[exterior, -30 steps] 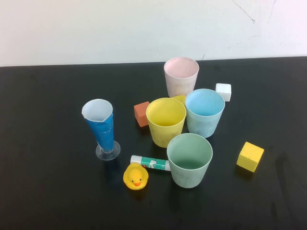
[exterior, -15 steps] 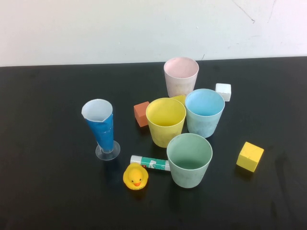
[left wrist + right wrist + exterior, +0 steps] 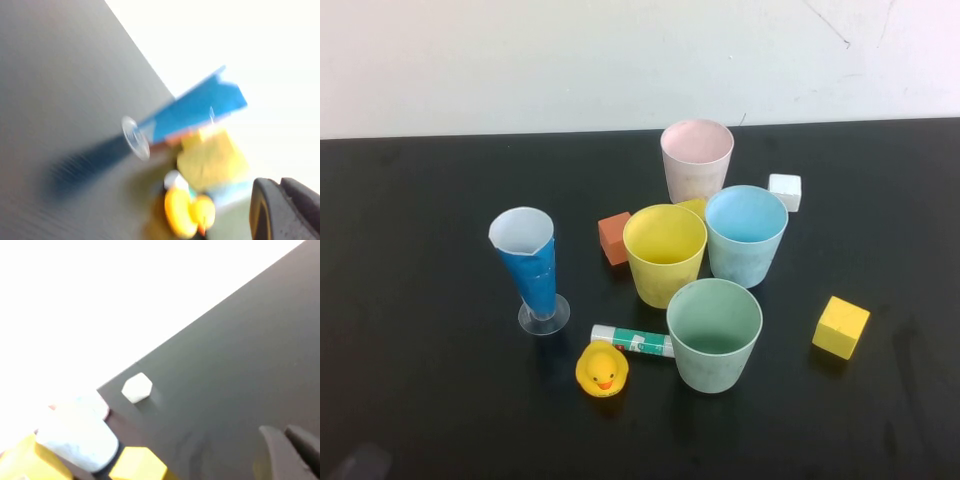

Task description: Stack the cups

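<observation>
Overhead, my tabletop [image 3: 410, 400] carries four upright cups in a tight cluster near the middle: the pink cup [image 3: 697, 160] stands farthest back, the light blue cup [image 3: 746, 235] sits in front of it and slightly to the right, the yellow cup [image 3: 665, 254] stands just beside the blue one on its left, and the green cup [image 3: 714, 334] is nearest to me. None is inside another. A tall blue cone glass [image 3: 530, 268] on a clear foot stands apart to the left, with an orange cube [image 3: 615, 238] between it and the yellow cup. A rubber duck [image 3: 602, 369] and a glue stick [image 3: 633, 340] lie just left of the green cup, a white cube [image 3: 785, 191] sits right of the pink cup, and a yellow cube [image 3: 841, 327] sits well to the right. Only the tip of my left gripper shows from above, at the bottom-left edge. From my left wrist, my left gripper [image 3: 282, 210] hangs low beside the scene with its jaws clenched on nothing, facing the blurred cone glass [image 3: 192, 112] and duck [image 3: 187, 212]. From my right wrist, my right gripper [image 3: 290, 450] also has its jaws pressed together and empty, with the white cube [image 3: 136, 387] and yellow cube [image 3: 137, 469] ahead of it.
</observation>
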